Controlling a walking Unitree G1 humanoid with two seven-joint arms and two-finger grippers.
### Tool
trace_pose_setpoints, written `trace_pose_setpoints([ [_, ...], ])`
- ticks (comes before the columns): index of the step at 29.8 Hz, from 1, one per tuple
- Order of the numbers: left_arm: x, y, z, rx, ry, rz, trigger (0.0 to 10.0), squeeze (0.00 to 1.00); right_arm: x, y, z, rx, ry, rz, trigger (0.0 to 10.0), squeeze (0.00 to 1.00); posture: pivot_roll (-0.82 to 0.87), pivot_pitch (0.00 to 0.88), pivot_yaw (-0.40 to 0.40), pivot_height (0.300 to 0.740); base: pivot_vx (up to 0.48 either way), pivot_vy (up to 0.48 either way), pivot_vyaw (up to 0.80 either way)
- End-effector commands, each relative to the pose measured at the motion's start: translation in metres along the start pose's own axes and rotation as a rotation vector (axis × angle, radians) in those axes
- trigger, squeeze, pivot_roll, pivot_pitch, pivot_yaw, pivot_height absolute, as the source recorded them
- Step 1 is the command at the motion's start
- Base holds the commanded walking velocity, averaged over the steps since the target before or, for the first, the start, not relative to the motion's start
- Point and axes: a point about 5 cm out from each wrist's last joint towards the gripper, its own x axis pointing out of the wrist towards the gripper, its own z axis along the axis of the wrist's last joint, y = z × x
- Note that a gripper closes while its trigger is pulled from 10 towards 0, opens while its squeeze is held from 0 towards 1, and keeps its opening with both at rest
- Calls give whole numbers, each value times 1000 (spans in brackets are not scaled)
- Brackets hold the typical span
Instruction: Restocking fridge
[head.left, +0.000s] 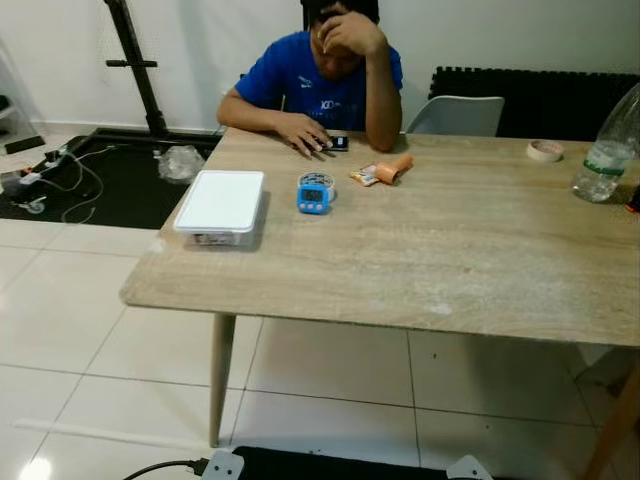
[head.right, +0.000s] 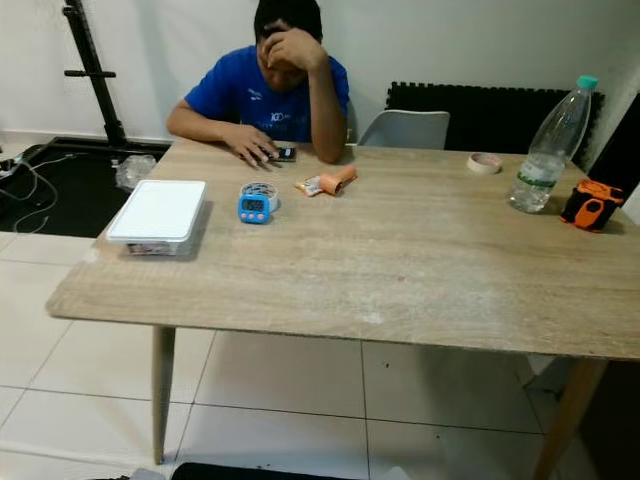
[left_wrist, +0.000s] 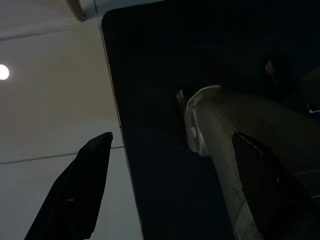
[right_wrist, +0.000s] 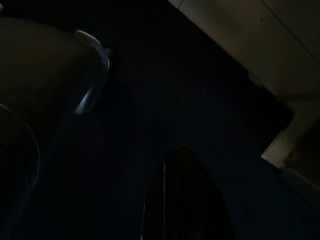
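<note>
L tool: hangs low over a dark mat and pale floor tile, fingers spread wide, nothing between; a grey curved part sits by one finger, identity unclear. R tool: view v. dark, one black finger visible, can't tell if spread or closed.

Table ahead carries a white lidded box near its L edge, blue timer beside it, orange packet, tape roll, water bottle, and an orange-black item at far R. Person seated behind, head on hand.
</note>
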Motion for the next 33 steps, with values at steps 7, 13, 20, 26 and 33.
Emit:
trace_pose_setpoints([
  [7,0,-12,-14,21,58,-32,10000,0,0,4,2,-10,-11,8,10000,0,26,36,-25,740,316,0,0],
  [13,1,-13,-11,37,52,-40,10000,0,1,5,3,-9,-12,11,10000,0,24,38,-21,740,86,-80,0],
  [20,1,-12,-10,29,46,-28,10000,0,1,6,3,-8,-12,15,10000,0,23,38,-21,740,0,-473,0],
  [26,1,-9,-10,6,43,-2,10000,0,1,6,2,-10,-10,18,10000,0,24,39,-23,740,0,-54,0],
  [33,0,-2,-10,-56,31,57,10000,0,0,6,2,-19,-9,21,10000,0,28,41,-28,740,0,0,0],
])
